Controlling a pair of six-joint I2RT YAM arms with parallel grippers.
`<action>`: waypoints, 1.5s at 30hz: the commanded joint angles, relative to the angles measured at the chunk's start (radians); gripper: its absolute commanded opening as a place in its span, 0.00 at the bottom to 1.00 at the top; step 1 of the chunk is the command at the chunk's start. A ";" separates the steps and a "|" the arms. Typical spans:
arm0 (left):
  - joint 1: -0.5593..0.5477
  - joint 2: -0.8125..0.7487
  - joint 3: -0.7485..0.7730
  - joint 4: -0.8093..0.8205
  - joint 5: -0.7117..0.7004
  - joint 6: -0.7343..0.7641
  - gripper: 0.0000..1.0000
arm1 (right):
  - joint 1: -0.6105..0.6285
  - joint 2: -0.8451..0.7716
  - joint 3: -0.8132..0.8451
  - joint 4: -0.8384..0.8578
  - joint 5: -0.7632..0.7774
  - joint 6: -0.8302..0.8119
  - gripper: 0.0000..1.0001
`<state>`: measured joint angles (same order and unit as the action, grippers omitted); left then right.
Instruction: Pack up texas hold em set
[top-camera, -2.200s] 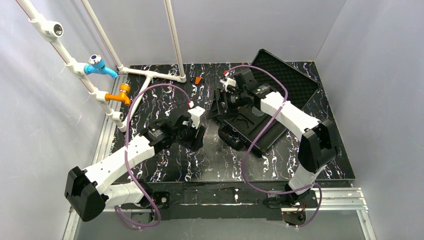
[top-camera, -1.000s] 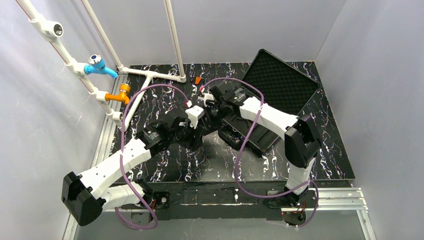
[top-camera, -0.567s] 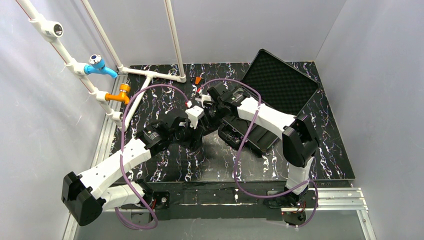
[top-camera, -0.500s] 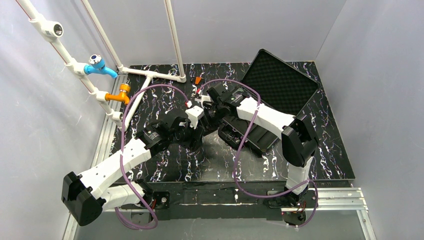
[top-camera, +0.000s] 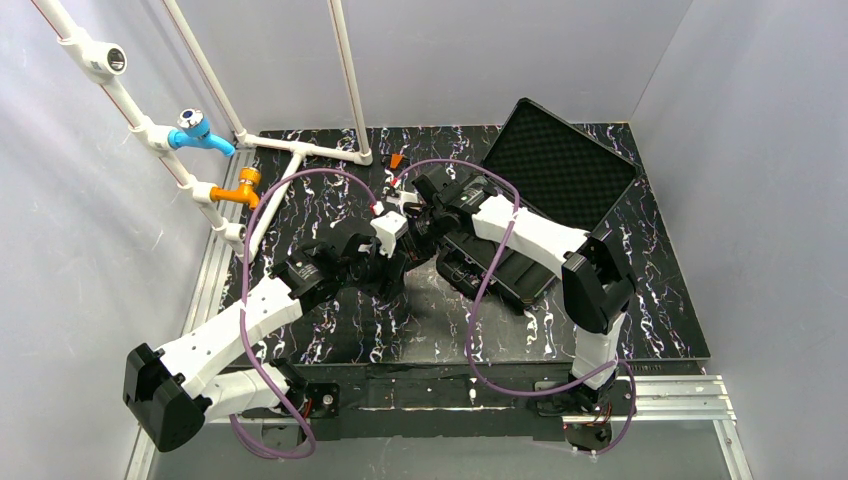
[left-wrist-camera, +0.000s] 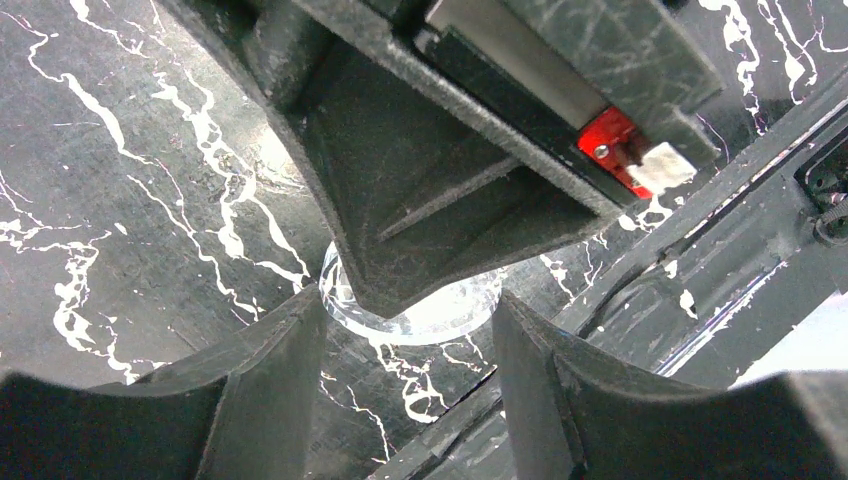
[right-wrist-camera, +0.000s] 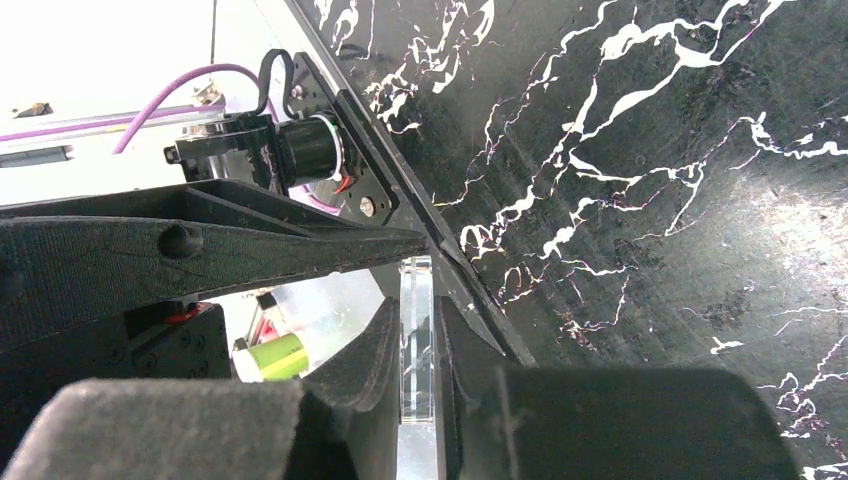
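Observation:
The black case of the texas hold em set lies open right of centre, its foam-lined lid leaning back. Both grippers meet just left of it. A clear round disc hangs above the table between the fingertips of my left gripper, which grips it across its width. My right gripper comes in from the opposite side and is shut flat on the same disc, seen edge-on there. In the top view the two wrists hide the disc.
A white pipe frame with a blue valve and an orange valve stands at the back left. A small orange piece lies at the back centre. Grey walls close in the dark marbled table.
The right arm swung left from over the case to the left gripper, and its jaws closed on the clear disc. The left arm and its grip stayed put.

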<state>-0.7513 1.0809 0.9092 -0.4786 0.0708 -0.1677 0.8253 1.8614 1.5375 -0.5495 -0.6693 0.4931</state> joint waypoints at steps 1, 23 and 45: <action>-0.005 -0.019 0.003 0.001 -0.009 0.007 0.21 | 0.006 0.007 0.029 0.034 -0.040 -0.001 0.01; -0.006 -0.132 -0.036 0.014 -0.072 -0.009 0.98 | -0.100 -0.135 -0.005 -0.006 0.391 0.062 0.01; -0.005 -0.170 -0.038 -0.005 -0.159 -0.014 0.98 | -0.236 -0.635 -0.507 0.157 1.070 0.442 0.01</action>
<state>-0.7521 0.9253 0.8730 -0.4725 -0.0681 -0.1799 0.6037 1.2907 1.0702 -0.4793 0.2478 0.8249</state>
